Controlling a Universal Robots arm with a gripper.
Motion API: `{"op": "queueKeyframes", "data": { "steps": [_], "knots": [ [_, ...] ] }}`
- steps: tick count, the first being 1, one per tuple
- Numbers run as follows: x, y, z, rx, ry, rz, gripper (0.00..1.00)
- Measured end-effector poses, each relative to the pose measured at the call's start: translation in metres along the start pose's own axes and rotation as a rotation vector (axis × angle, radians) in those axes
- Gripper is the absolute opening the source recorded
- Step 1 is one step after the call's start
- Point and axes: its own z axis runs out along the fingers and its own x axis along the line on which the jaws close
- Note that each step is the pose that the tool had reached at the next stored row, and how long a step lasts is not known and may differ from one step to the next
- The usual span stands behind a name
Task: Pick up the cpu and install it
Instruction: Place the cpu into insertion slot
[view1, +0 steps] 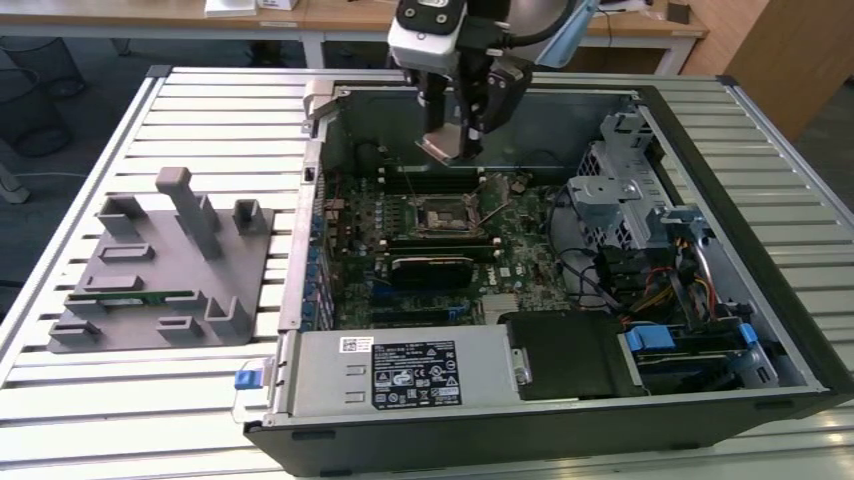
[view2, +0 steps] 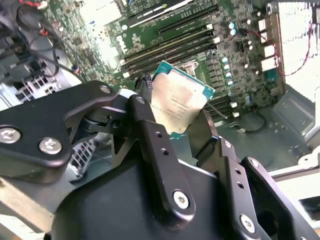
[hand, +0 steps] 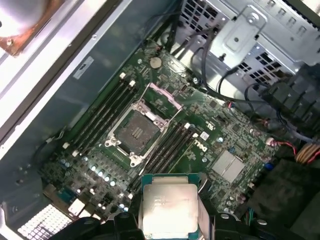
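My gripper (view1: 454, 143) hangs above the open computer case, shut on the cpu (view1: 439, 150), a small square chip held by its edges and tilted. In the second wrist view the cpu (view2: 180, 102) shows its pale top plate between the two black fingers (view2: 145, 125). The first wrist view shows its silvery top plate (hand: 167, 207). The metal-framed motherboard socket (view1: 438, 215) lies below and a little nearer the camera, with its lid raised and its middle bare (hand: 135, 131). The cpu is well above the board and touches nothing else.
Memory slots (hand: 102, 117) flank the socket. A drive cage (view1: 627, 200) and cables fill the case's right side, and a power supply (view1: 400, 372) lies at its front. On the slatted table at the exterior view's left, a grey fixture tray (view1: 160, 270) holds a green memory stick (view1: 134, 297).
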Motion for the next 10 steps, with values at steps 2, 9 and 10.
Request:
{"op": "queueKeyframes", "data": {
  "steps": [2,9,10],
  "knots": [
    [0.0000,0.0000,0.0006,0.0016,-0.0008,0.038,0.53],
    [0.0001,-0.0001,0.0029,0.0069,-0.0035,0.165,0.53],
    [0.0002,-0.0001,0.0032,0.0076,-0.0039,0.183,0.53]
  ]
}}
